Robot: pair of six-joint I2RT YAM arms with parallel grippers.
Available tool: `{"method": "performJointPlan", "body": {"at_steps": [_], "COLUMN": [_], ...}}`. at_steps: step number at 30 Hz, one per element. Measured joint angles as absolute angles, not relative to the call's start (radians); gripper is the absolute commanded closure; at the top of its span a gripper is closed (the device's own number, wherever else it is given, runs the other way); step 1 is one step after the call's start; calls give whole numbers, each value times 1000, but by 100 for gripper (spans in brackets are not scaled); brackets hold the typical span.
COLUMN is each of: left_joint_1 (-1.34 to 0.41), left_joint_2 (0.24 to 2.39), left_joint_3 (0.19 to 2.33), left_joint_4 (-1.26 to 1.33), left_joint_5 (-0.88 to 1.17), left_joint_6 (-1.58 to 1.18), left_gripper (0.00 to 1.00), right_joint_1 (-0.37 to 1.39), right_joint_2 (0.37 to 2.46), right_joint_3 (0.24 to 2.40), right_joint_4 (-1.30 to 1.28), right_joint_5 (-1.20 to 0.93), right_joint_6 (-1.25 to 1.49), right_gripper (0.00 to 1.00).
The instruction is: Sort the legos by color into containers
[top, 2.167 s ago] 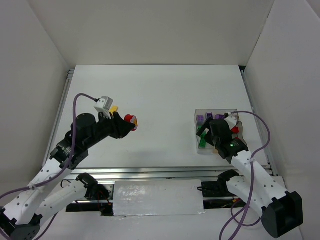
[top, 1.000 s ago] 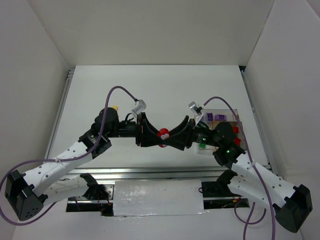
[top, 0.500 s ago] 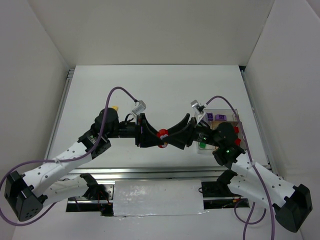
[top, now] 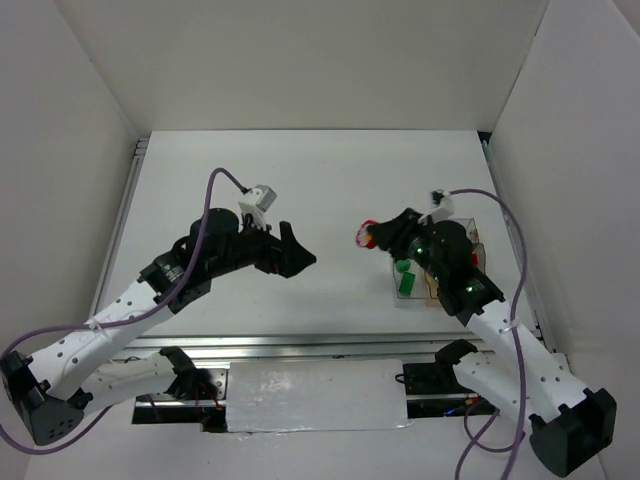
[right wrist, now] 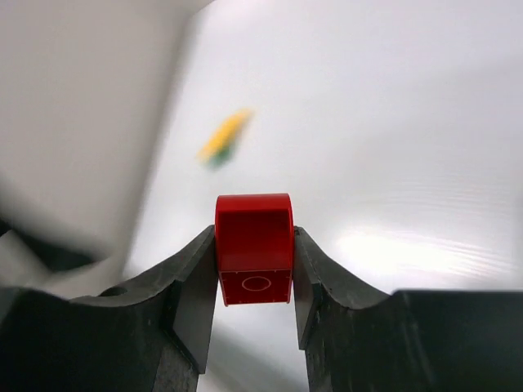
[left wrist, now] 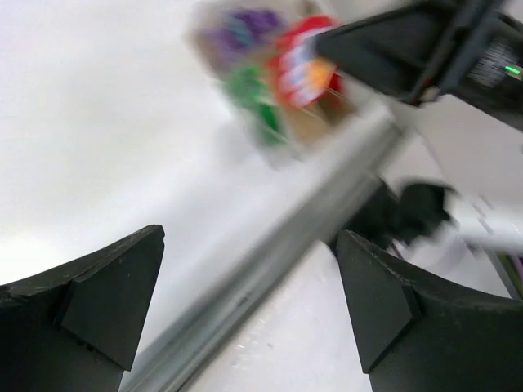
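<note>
One handover done: now clamps red brick (right wrist: 254,259) in right fingers (right wrist: 192,286), swings toward compartment box (left wrist: 315,122); spreads left fingers (left wrist: 90,302) wide, empty. Leaves just the drop.

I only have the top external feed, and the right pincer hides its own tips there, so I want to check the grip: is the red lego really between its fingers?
Observer: Yes. The right wrist view shows the red lego clamped between both fingers of the right pincer.
Operator: Is the left pincer carrying anything?
Observer: No. Its wrist view shows it open, nothing between its fingers.
Operator: Any loose piece I can't see?
Observer: The right wrist view shows a blurred yellow piece and a green one beside it on the table beyond the red lego.
</note>
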State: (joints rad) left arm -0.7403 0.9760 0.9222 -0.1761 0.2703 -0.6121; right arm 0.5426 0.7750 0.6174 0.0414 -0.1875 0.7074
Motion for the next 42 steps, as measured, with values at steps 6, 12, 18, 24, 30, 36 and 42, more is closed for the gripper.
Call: {"method": "performJointPlan", "body": {"at_steps": [6, 12, 18, 24, 30, 36, 42], "left_joint_1": [-714, -710, -710, -710, -710, -701, -620], "left_joint_2": [962, 871, 890, 931, 914, 912, 921], "left_joint_3": [1027, 987, 978, 975, 961, 944, 944], "left_joint_4": [-451, -543, -553, -570, -564, -566, -587], "left_joint_5": [-156, -263, -265, -261, -260, -262, -310], "left_joint_6": [-633, -631, -630, -629, -632, -637, -702], "left_gripper": [0, 0, 0, 1, 1, 1, 1], "right_joint_1": [104, -155, -191, -193, -194, -194, -191], "right_joint_2": [802, 854, 985, 1010, 1011, 1038, 1000], "right_joint_3": [646, 641, 671, 678, 678, 678, 678], "right_joint_4": [-363, -506, -532, -511, -456, -421, -385], "right_joint_5": [316, 528, 581, 585, 542, 468, 315], "right_joint_6": [780, 831, 855, 847, 816, 781, 726], "right_gripper": [100, 100, 99, 47, 11, 0, 0]}}
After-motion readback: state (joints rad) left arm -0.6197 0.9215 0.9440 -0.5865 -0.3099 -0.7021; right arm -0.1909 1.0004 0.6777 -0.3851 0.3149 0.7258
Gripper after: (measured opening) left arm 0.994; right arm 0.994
